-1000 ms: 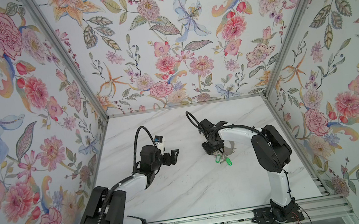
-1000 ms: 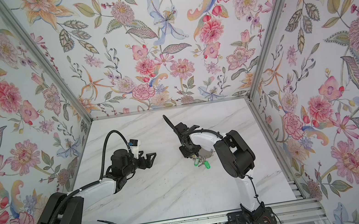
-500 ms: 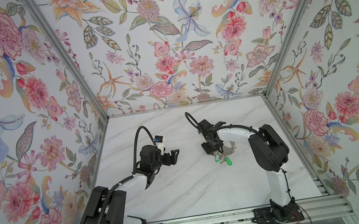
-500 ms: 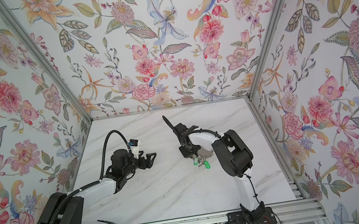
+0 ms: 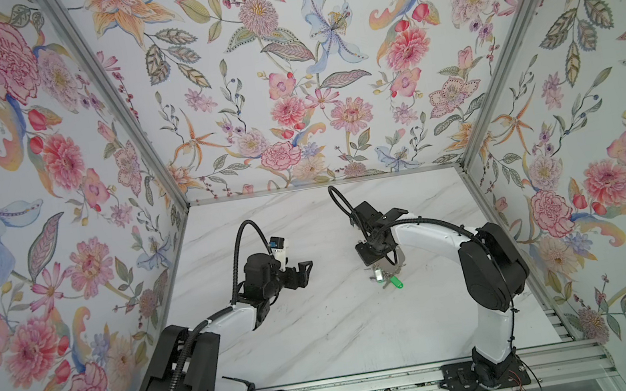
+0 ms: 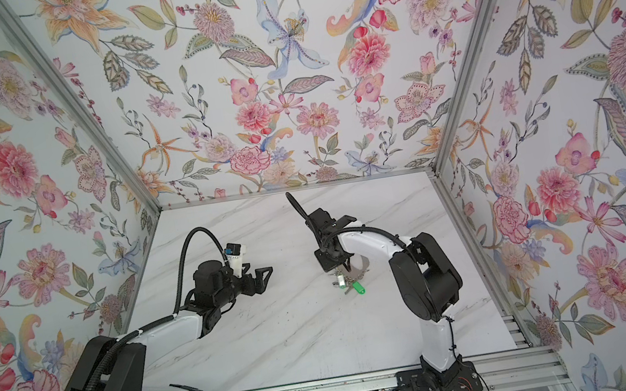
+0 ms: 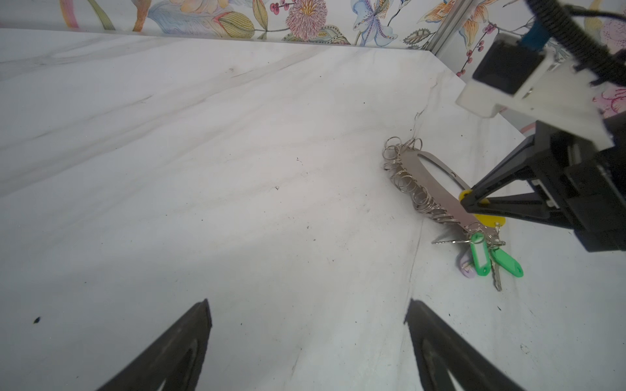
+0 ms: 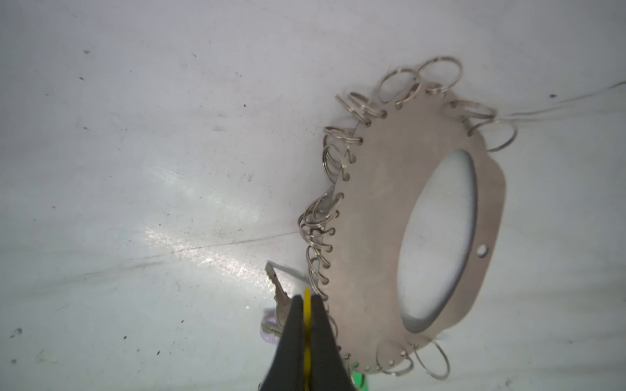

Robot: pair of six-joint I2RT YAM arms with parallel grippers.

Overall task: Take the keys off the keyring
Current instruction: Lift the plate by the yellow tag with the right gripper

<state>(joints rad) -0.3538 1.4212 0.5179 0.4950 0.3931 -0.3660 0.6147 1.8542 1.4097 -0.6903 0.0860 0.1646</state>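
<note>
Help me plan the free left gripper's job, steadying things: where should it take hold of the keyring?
Probably the narrow bare band of the keyring, from above, with one finger through the oval opening. Wire rings crowd the opposite edge, and the right gripper is shut on the yellow tag there. The left gripper stands open.

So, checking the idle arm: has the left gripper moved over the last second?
No. In a top view the left gripper holds the same spot relative to the back edge of the table, jaws open.
</note>
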